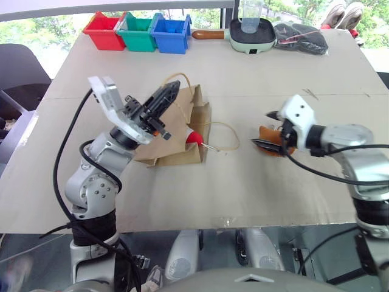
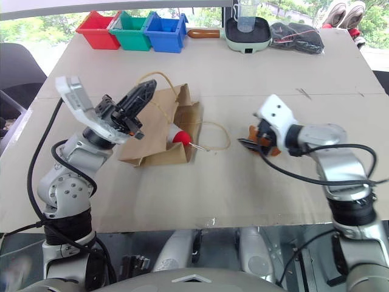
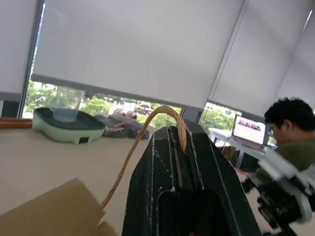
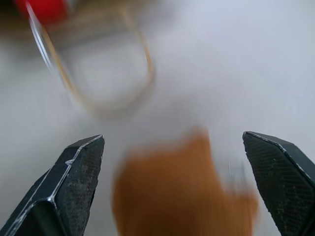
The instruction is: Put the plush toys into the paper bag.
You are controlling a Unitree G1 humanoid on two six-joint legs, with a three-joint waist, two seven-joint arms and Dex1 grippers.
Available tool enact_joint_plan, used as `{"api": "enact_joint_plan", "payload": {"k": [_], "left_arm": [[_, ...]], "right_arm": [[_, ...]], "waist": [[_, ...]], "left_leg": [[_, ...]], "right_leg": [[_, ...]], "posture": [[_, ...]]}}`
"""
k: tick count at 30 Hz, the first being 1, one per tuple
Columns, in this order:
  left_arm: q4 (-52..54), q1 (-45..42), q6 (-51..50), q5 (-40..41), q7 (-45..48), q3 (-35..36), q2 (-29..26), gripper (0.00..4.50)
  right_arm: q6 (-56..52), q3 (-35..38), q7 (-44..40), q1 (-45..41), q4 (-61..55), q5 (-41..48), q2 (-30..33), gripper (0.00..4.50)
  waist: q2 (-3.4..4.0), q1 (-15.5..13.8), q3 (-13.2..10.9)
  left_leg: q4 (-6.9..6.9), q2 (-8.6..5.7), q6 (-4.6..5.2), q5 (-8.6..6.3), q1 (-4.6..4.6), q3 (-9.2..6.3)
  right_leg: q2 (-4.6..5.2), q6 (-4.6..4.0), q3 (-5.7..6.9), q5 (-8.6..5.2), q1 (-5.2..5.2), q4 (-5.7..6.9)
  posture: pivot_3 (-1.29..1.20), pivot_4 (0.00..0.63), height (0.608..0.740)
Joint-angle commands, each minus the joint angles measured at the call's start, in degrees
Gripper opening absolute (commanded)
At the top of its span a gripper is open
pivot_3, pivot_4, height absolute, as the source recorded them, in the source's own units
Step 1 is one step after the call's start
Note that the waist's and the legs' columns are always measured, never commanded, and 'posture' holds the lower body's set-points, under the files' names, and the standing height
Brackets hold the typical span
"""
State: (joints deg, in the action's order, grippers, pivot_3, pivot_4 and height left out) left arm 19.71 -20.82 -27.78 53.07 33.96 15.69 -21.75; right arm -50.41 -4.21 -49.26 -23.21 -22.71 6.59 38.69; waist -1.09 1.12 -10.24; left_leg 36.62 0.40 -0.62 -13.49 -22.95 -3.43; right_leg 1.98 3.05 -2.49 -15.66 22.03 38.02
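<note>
Nearest, the left end effector (image 1: 165, 97) is pinching one cord handle (image 3: 147, 132) of the paper bag (image 1: 173, 137) between fully closed fingers, holding it up over the bag's left side while the bag is lying crumpled on the table (image 1: 255, 194). At the bag's mouth, the white-and-red plush toy (image 1: 194, 137) is poking out, its red end showing, and the bag's second handle (image 1: 226, 137) is trailing loose on the table just right of it. Well to the right of the bag, the right end effector (image 1: 270, 129) is standing wide open with nothing gripped, its two fingers straddling the orange-brown plush toy (image 1: 267, 135), which is resting on the table. Farther from the bag, red, green and blue bins (image 1: 138, 31) are sitting along the table's far edge, with a pale green pan (image 1: 252, 34) beside them.
</note>
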Motion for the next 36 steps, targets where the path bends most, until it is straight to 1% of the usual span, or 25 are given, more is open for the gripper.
{"api": "enact_joint_plan", "payload": {"k": [1,2,3,5,6,7,8,9,10,12,13,15,20,22,24,27,31,33,36], "left_arm": [[-1.0,-3.0,0.0,2.1,0.5,-0.7,1.5,0.00],[-2.0,-4.6,0.2,2.0,0.8,-1.4,2.2,0.00],[-2.9,-6.2,0.4,2.0,1.0,-1.9,2.9,0.00],[-4.9,-10.4,0.4,3.3,-0.3,-1.2,4.3,0.00],[-5.2,-11.6,0.2,4.0,-0.8,-0.5,4.4,0.00],[-5.1,-12.1,-0.8,5.8,-1.6,1.0,3.9,0.00],[-4.7,-11.7,-1.9,7.3,-2.0,2.2,3.0,0.00],[-3.5,-9.9,-3.4,8.5,-1.4,3.1,1.2,0.00],[-1.4,-5.6,-5.2,9.4,-0.2,4.3,-1.0,0.00],[1.9,1.3,-7.1,10.8,0.5,6.0,-3.9,0.00],[3.2,3.9,-7.3,11.3,0.4,6.6,-4.7,0.00],[4.7,6.5,-6.9,11.6,-0.2,7.0,-5.3,0.00],[6.7,8.3,-5.9,10.9,-1.0,5.6,-4.5,0.00],[7.5,8.5,-5.6,11.2,-1.9,5.5,-3.9,0.00],[8.5,9.2,-5.6,11.9,-2.4,5.9,-3.8,0.00],[9.2,9.9,-5.6,12.8,-2.6,6.8,-4.2,0.00],[9.8,9.9,-4.9,12.9,-3.4,6.7,-4.1,0.00],[10.3,10.2,-4.4,12.8,-4.1,6.6,-3.6,0.00],[11.4,11.3,-3.8,13.3,-5.0,6.9,-3.0,0.00]], "right_arm": [[5.0,-6.0,3.5,1.5,4.9,-5.4,1.8,3.64],[6.5,-6.2,4.8,1.3,6.8,-6.0,1.3,3.23],[7.5,-6.0,5.9,1.0,7.9,-6.3,0.9,3.05],[8.5,-4.1,7.2,1.1,8.2,-5.8,0.6,2.16],[8.7,-3.2,7.4,1.4,7.8,-5.3,0.7,1.52],[9.0,-1.3,7.4,1.9,6.8,-4.2,0.8,1.28],[9.0,0.5,7.5,2.3,6.0,-3.1,0.9,0.83],[8.7,3.4,7.2,2.6,4.7,-1.2,0.9,0.16],[6.6,8.4,7.1,1.7,2.8,2.5,0.0,0.02],[4.6,15.1,6.6,-0.7,-0.2,8.5,-0.9,0.02],[3.9,17.0,6.1,-2.2,-1.3,11.1,-1.2,0.02],[3.0,17.9,6.0,-5.9,-2.6,14.7,-1.5,0.02],[0.2,16.0,9.0,-16.0,-2.2,20.3,-5.6,0.02],[0.0,14.3,10.5,-21.6,-0.6,22.2,-9.1,0.02],[-0.1,12.0,11.9,-27.1,1.8,24.2,-14.2,0.02],[0.2,9.8,14.8,-32.2,6.3,25.1,-21.2,0.02],[0.9,6.2,17.0,-32.8,9.7,25.1,-27.6,0.02],[1.9,3.0,16.9,-31.5,11.0,24.0,-29.5,0.02],[3.3,0.1,17.3,-29.3,14.8,22.6,-31.8,0.02]], "waist": [[-0.01,0.0,0.0],[-0.01,0.0,0.0],[-0.02,-0.1,0.0],[-0.09,-0.4,0.0],[-0.10,-0.4,0.0],[-0.09,-0.4,0.0],[-0.09,-0.3,0.0],[-0.09,-0.2,0.0],[-0.07,0.5,0.0],[0.04,1.2,-0.1],[0.04,1.4,-0.1],[0.06,1.3,-0.1],[0.03,0.5,-0.1],[0.04,0.4,-0.1],[0.04,0.7,-0.1],[0.05,1.2,-0.1],[0.04,0.8,-0.1],[0.04,0.8,-0.1],[0.04,0.9,-0.1]], "left_leg": [[0.00,0.00,0.00,0.00,0.01,0.05],[0.05,0.00,0.00,0.00,0.00,0.14],[0.05,0.00,0.00,0.00,0.00,0.14],[0.20,-0.01,0.00,0.00,-0.04,0.07],[0.31,-0.01,0.00,0.00,-0.08,-0.02],[0.34,-0.01,0.00,0.00,-0.10,-0.02],[0.37,-0.02,0.00,0.00,-0.10,0.01],[0.37,-0.02,0.01,0.00,-0.08,0.00],[0.36,0.00,0.01,0.00,-0.04,-0.01],[0.15,0.03,0.01,0.00,0.06,-0.05],[0.07,0.02,0.00,0.00,0.12,-0.05],[-0.01,0.06,0.01,0.00,0.08,-0.11],[0.10,0.06,-0.01,0.01,0.12,-0.14],[0.16,0.03,-0.01,0.00,0.08,-0.11],[0.18,0.01,0.00,0.00,0.07,-0.13],[0.14,0.04,0.00,0.00,0.11,-0.18],[0.02,0.04,-0.01,0.00,0.04,-0.21],[0.01,0.02,-0.01,0.00,-0.06,-0.21],[0.01,-0.01,-0.01,0.00,-0.07,-0.19]], "right_leg": [[-0.02,0.00,0.01,0.00,-0.01,0.00],[-0.04,0.00,0.04,0.00,-0.06,-0.02],[-0.04,0.00,0.03,0.00,-0.06,-0.02],[-0.06,0.01,0.14,0.00,-0.15,-0.03],[-0.06,0.01,0.24,0.00,-0.22,-0.04],[-0.06,0.01,0.24,0.00,-0.23,-0.04],[-0.04,0.02,0.18,0.00,-0.25,-0.04],[-0.04,0.03,0.14,0.00,-0.25,-0.04],[-0.04,0.03,0.10,0.00,-0.25,-0.04],[-0.04,0.03,-0.09,-0.01,-0.21,-0.07],[-0.03,0.03,-0.15,-0.02,-0.20,-0.07],[-0.06,0.03,-0.15,-0.02,-0.08,-0.07],[-0.09,0.00,0.15,-0.02,-0.29,-0.04],[-0.05,0.00,0.11,-0.02,-0.30,-0.05],[-0.02,0.01,-0.03,-0.01,-0.25,-0.05],[-0.04,0.00,-0.02,0.00,-0.21,-0.01],[-0.03,-0.01,0.15,-0.01,-0.18,-0.05],[0.02,-0.01,0.06,-0.01,-0.04,-0.05],[0.04,0.00,-0.01,-0.01,0.02,-0.04]], "posture": [[0.00,0.150,0.740],[0.00,0.150,0.740],[0.00,0.150,0.740],[0.00,0.150,0.740],[0.00,0.150,0.740],[0.00,0.150,0.740],[0.00,0.150,0.740],[0.00,0.150,0.740],[0.00,0.150,0.740],[0.00,0.150,0.740],[0.00,0.150,0.740],[0.00,0.150,0.740],[0.00,0.150,0.740],[0.00,0.150,0.740],[0.00,0.150,0.740],[0.00,0.150,0.740],[0.00,0.150,0.740],[0.00,0.150,0.740],[0.00,0.150,0.740]]}}
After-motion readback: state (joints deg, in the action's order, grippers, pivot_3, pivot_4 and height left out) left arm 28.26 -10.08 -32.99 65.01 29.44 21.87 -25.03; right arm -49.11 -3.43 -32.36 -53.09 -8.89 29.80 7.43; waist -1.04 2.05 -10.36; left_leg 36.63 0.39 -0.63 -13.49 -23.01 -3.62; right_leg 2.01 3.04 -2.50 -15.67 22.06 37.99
